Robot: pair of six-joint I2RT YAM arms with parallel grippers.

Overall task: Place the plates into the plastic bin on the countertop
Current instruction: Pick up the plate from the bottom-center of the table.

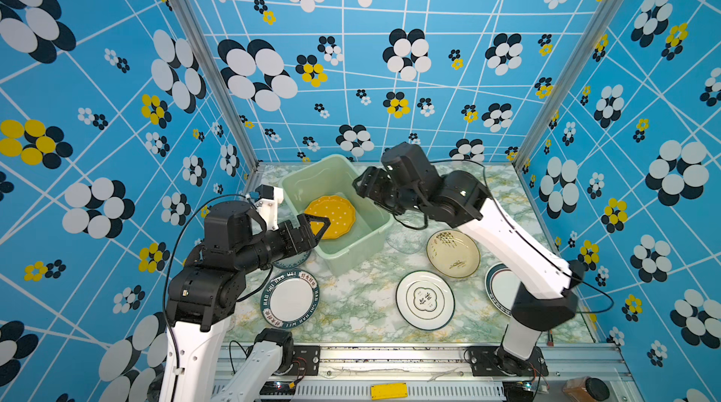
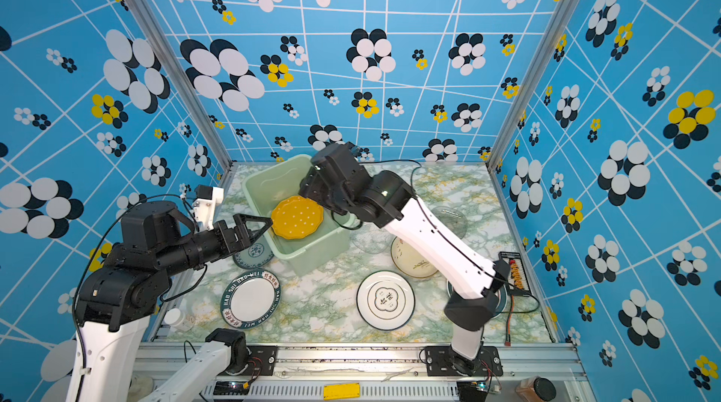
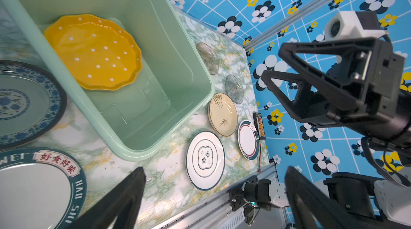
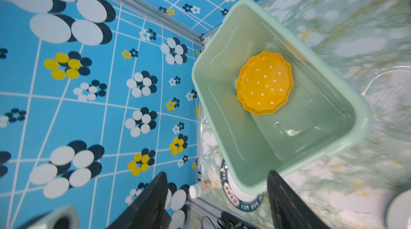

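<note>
**Over the bin: one plate in, both arms empty**

Beside the bin's (image 1: 351,261) left wall, the left gripper (image 1: 322,230) hung with its jaws wide apart and nothing between them. It looked best placed for the next pickup. Every plate outside the bin lay flat on the countertop (image 1: 363,302). A good grab would probably mean coming down at a slant on a raised rim and pinching only the lip. The plate would then need lifting clear of the bin's wall and lowering in gently rather than dropping.

Just below the left gripper lay a small blue-patterned plate (image 2: 253,254). Nearer the front sat a white plate with a lettered dark rim (image 1: 290,298). Inside the bin was the yellow dotted plate (image 1: 329,216), apparently tilted, with one edge up against the wall on the left arm's side. It sat close to the left gripper's tips.

Above the bin's right rim the right gripper (image 1: 361,185) was likewise spread and empty. Further right, outside the bin, lay a glass plate (image 1: 405,240), a white plate with a centre emblem (image 1: 425,300) and a cream plate (image 1: 452,254). A dark-rimmed plate (image 1: 501,287) was partly hidden by the right arm, and all four lay well apart from its fingers.
</note>
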